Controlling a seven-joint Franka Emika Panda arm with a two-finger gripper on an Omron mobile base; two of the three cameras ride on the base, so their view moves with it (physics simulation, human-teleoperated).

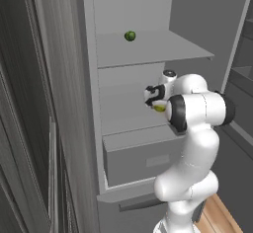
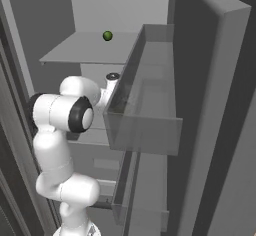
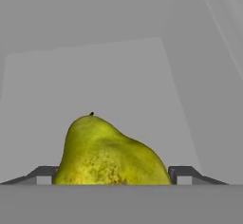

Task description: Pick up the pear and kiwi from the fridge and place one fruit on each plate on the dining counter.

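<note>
- Inside the open fridge [image 1: 133, 10], my white arm [image 1: 195, 128] reaches in from about five o'clock of the left base view toward the middle shelf [image 1: 129, 116], above the grey drawer [image 1: 143, 155].
- At roughly ten o'clock from my elbow in that view, my pincer [image 1: 157, 103] sits low over the shelf with a spot of yellow-green, the pear [image 1: 159, 108], showing under it.
- On the upper shelf [image 1: 148, 47], at about twelve o'clock from my pincer, a dark green ball [image 1: 130, 36] rests by itself, well apart from my hand.
- From the right base view, my arm [image 2: 60, 130] rises at seven o'clock; the ball [image 2: 107, 35] lies at eleven o'clock on the upper shelf, and the door bin [image 2: 145, 105] crosses the middle of the frame, hiding my fingers there.
- Through the hand view, the pear [image 3: 107, 154] stands stem-up between my two dark fingertips [image 3: 42, 173], one at nine o'clock of the fruit and one at three o'clock.
- My pincer [image 3: 111, 175] is pinching the pear, it appears: both tips lie right against its flanks, though the contact itself sits at the frame's bottom edge and is hard to confirm.
</note>
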